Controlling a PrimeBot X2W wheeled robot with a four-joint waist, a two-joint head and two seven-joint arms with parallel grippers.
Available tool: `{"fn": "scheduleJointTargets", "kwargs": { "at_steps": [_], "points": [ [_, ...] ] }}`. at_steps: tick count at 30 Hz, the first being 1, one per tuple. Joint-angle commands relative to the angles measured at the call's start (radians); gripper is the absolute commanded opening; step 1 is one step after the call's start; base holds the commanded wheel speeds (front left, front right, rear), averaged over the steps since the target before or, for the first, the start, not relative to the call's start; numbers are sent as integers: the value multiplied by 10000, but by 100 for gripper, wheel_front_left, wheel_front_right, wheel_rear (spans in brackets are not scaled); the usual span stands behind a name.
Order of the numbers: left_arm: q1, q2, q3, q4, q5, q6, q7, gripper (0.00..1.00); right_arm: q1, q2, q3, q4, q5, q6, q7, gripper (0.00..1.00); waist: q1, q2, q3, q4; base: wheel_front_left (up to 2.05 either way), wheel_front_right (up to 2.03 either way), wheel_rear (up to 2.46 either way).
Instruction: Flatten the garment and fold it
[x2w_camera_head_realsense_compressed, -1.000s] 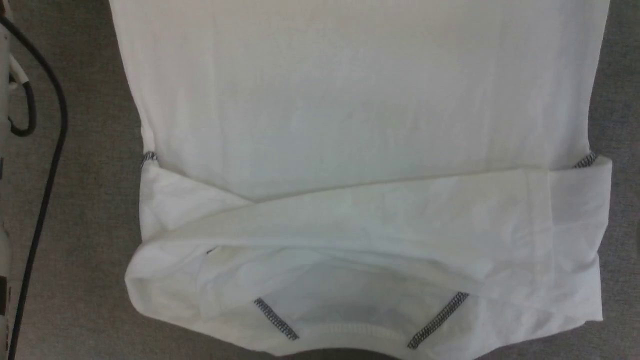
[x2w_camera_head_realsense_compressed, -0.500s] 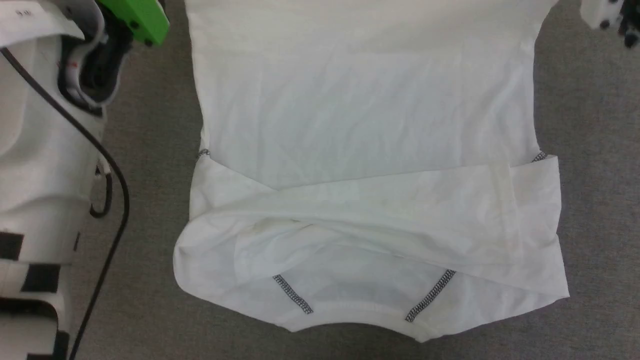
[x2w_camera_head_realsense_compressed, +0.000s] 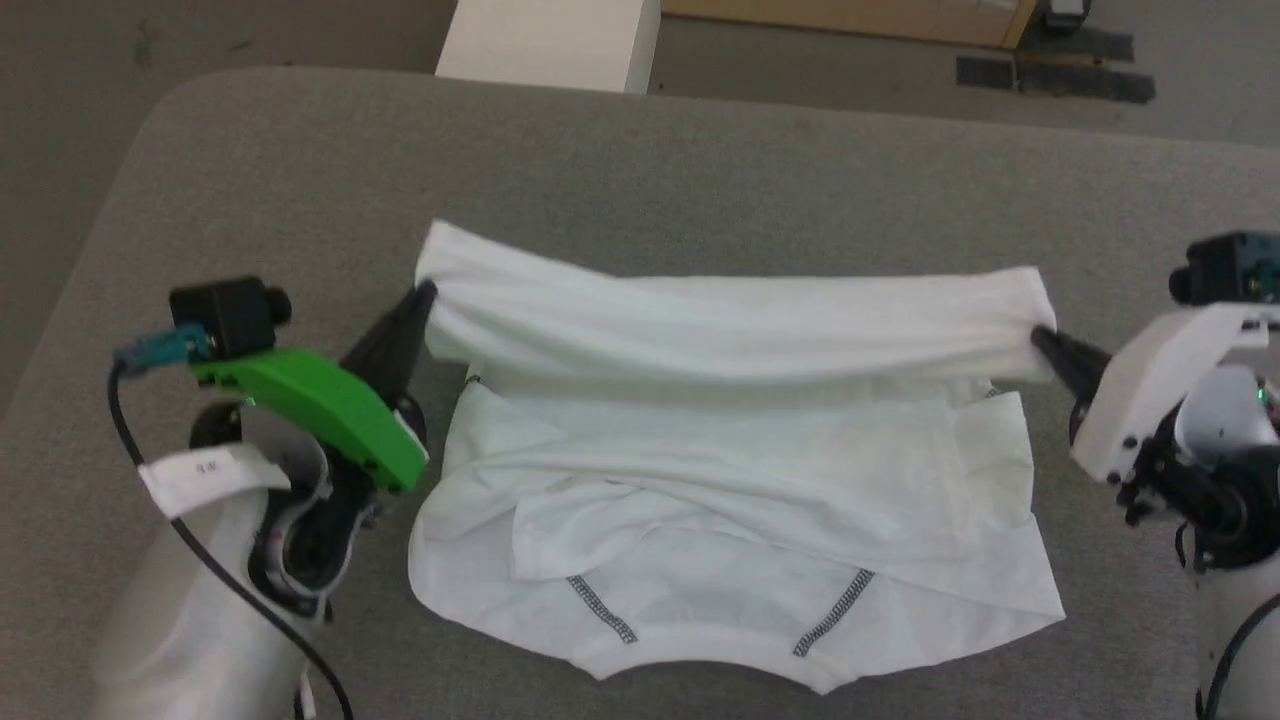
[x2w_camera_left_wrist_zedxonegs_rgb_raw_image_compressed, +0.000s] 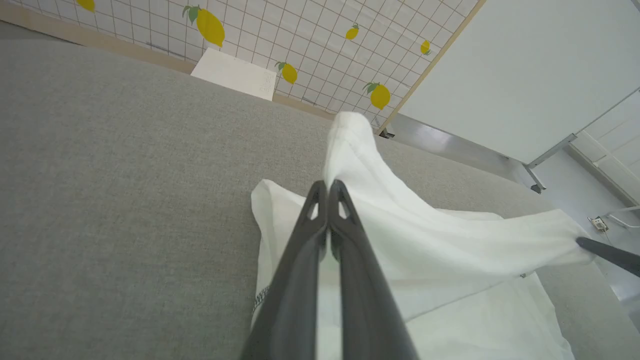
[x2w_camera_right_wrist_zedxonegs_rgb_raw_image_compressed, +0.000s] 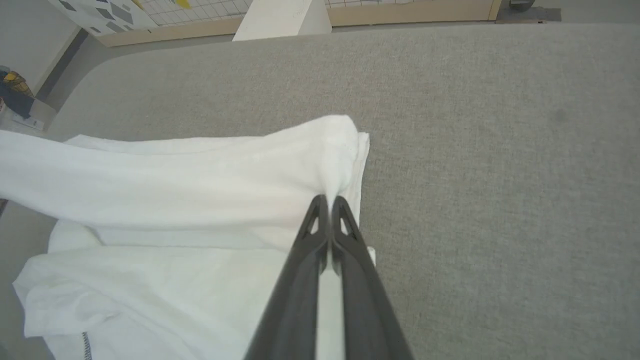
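Note:
The garment (x2w_camera_head_realsense_compressed: 740, 480), a white shirt with dark zigzag shoulder seams, lies on the grey table (x2w_camera_head_realsense_compressed: 700, 170) with its collar nearest me and its sleeves folded across the chest. Its far edge is raised into a taut band between my two grippers. My left gripper (x2w_camera_head_realsense_compressed: 425, 293) is shut on the band's left corner, and my right gripper (x2w_camera_head_realsense_compressed: 1040, 338) is shut on the right corner. In the left wrist view the left gripper (x2w_camera_left_wrist_zedxonegs_rgb_raw_image_compressed: 327, 184) pinches the garment (x2w_camera_left_wrist_zedxonegs_rgb_raw_image_compressed: 425, 235). In the right wrist view the right gripper (x2w_camera_right_wrist_zedxonegs_rgb_raw_image_compressed: 327, 199) pinches the garment (x2w_camera_right_wrist_zedxonegs_rgb_raw_image_compressed: 200, 175).
A rigid white box (x2w_camera_head_realsense_compressed: 550, 40) stands beyond the table's far edge, with a wooden board (x2w_camera_head_realsense_compressed: 850, 15) and black tape strips (x2w_camera_head_realsense_compressed: 1050, 75) on the floor behind. Bare table surface surrounds the shirt. A lemon-patterned tiled wall (x2w_camera_left_wrist_zedxonegs_rgb_raw_image_compressed: 300, 35) rises past the table.
The head camera has pulled back, so much more of the table now shows. Both grippers have come into view holding the shirt's far edge, which is lifted off the table and drawn toward the collar.

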Motion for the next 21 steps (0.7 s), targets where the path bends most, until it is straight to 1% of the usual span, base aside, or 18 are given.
{"fn": "scheduleJointTargets", "kwargs": {
  "at_steps": [1, 6, 11, 13, 18, 21],
  "points": [
    [530, -96, 13, -232, -161, 128, -118, 0, 474, 128, -152, -223, 87, -15, -69, 0, 1, 0, -868, 26, 0, 0, 0],
    [2044, -192, -54, -792, -369, 469, -309, 0, 1988, 603, -857, -803, 19, -15, -238, 0, 1, 0, -1130, 156, 0, 0, 0],
    [3209, -310, 320, -1141, -914, 789, -596, 0, 3002, 1020, -1293, -1067, -142, -15, -325, 0, 1, 0, -1295, 84, 0, 0, 0],
    [3650, -240, 378, -1247, -1003, 973, -564, 0, 3295, 1148, -1367, -1092, -142, -15, -321, 0, 1, 0, -1333, 38, 0, 0, 0],
    [4464, -198, 244, -1307, -1267, 1235, -199, 0, 3914, 1315, -1243, -1035, -258, -15, -223, 0, 1, 0, -1324, -88, 0, 0, 0],
    [4782, -78, 82, -1163, -1202, 1554, 97, 0, 4150, 1355, -1063, -820, -370, -15, -254, 0, 1, 0, -1333, -153, 0, 0, 0]
  ]
}}
